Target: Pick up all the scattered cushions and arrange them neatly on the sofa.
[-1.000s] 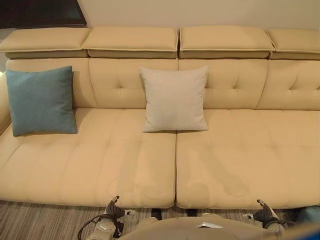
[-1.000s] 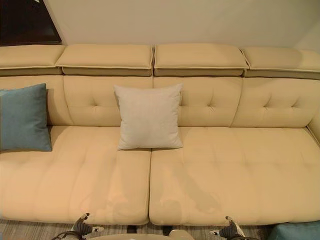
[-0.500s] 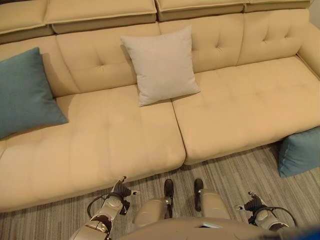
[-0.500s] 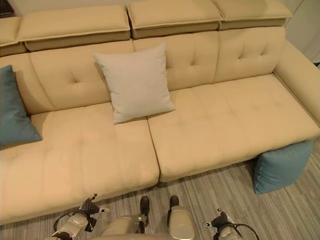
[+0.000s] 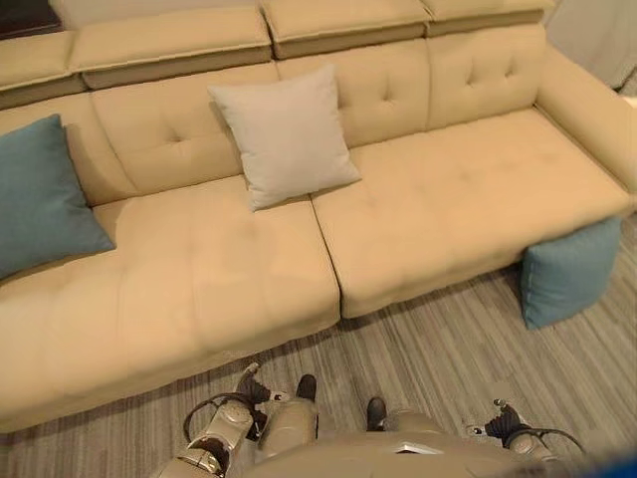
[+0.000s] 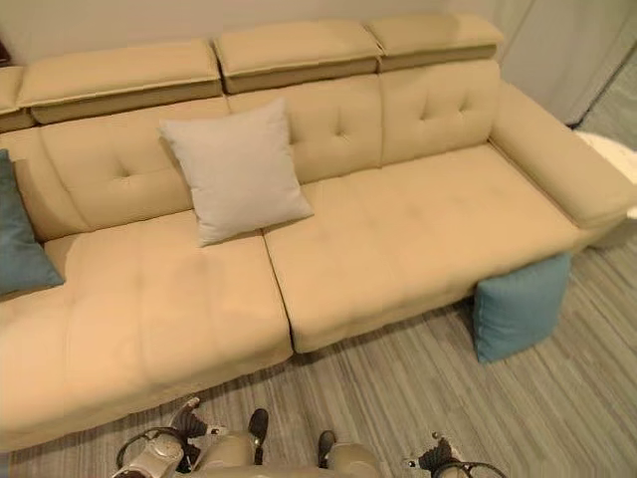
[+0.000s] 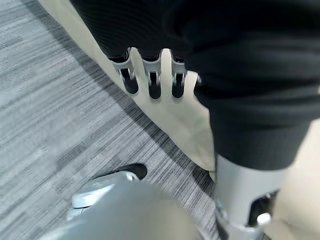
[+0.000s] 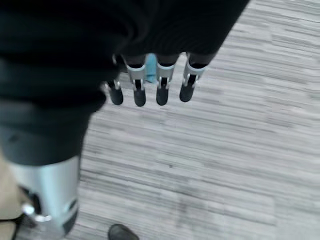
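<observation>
The tan sofa (image 6: 398, 239) carries a beige cushion (image 6: 235, 171) and a blue one (image 5: 40, 194); another teal cushion (image 6: 518, 307) stands on the floor (image 6: 418, 388) against its right end. Left hand (image 7: 150, 77) and right hand (image 8: 150, 82) hang empty, fingers relaxed.

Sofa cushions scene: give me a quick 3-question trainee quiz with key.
1. True or false: the teal floor cushion lies on the sofa seat.
2. Which cushion leans against the backrest near the seat seam? A) beige cushion B) a red cushion C) a striped cushion
3. Fill in: the left robot hand and right robot hand hang with straight fingers and hold ____.

Key: 1 false, it stands on the floor against the sofa front; 2 A; 3 nothing.
</observation>
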